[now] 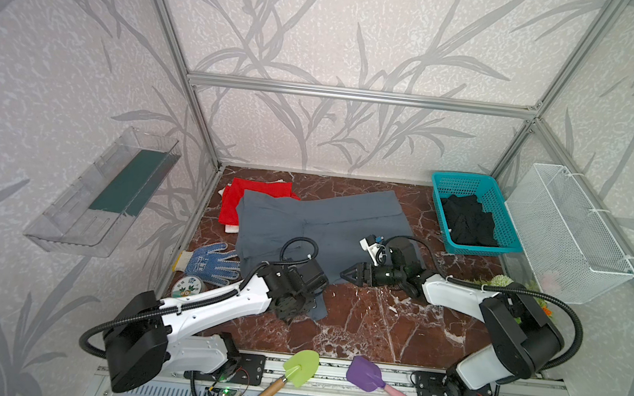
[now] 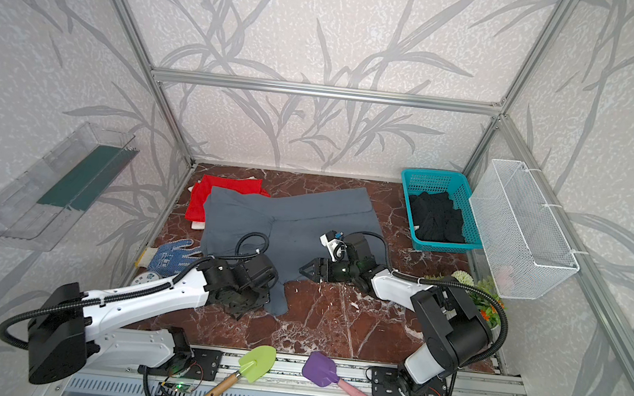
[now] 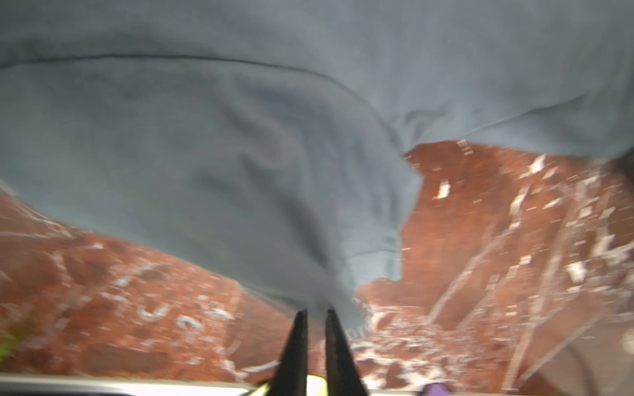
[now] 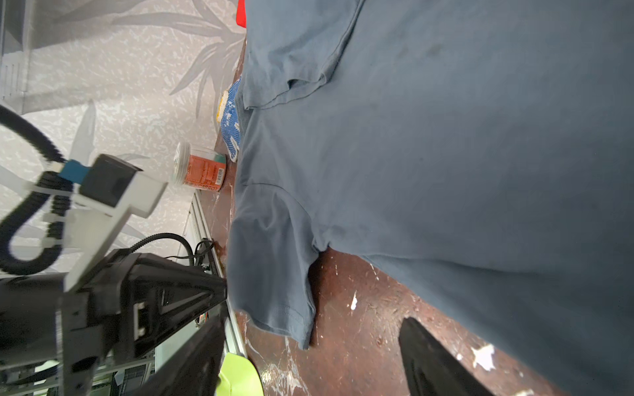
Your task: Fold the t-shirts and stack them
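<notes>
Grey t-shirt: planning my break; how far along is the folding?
Done: the red t-shirt looks folded at the back. In hand: the grey t-shirt, spread flat, left gripper at its sleeve, right gripper open. Left: folding it, plus the black t-shirt crumpled in the basket.

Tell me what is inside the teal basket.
A crumpled black t-shirt lies in the teal basket, covering most of the floor. Anything beneath the cloth is hidden.

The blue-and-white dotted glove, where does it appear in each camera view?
In a top view: dotted work glove at the table's left edge, beside the grey-blue t-shirt.
In a top view: dotted work glove in the same place.
Left wrist view: not in it.
Right wrist view: dotted work glove along the grey-blue t-shirt's edge.
Shared landmark: the grey-blue t-shirt.
</notes>
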Controlling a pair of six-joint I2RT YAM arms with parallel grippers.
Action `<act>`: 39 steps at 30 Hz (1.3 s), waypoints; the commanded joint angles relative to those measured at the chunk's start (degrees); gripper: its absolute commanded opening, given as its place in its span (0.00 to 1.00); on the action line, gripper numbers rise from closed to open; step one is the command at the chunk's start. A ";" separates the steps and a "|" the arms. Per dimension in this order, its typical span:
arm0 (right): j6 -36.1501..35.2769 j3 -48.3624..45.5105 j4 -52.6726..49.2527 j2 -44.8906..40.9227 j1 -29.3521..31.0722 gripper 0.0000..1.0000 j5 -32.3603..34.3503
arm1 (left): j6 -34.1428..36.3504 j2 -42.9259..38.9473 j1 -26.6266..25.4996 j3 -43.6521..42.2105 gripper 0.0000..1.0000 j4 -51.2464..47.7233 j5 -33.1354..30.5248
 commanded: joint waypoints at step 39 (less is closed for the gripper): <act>-0.76 3.63 -2.22 4.11 -0.48 0.80 -1.74 | 2.90 -1.56 0.03 -11.25 0.27 -5.15 -1.25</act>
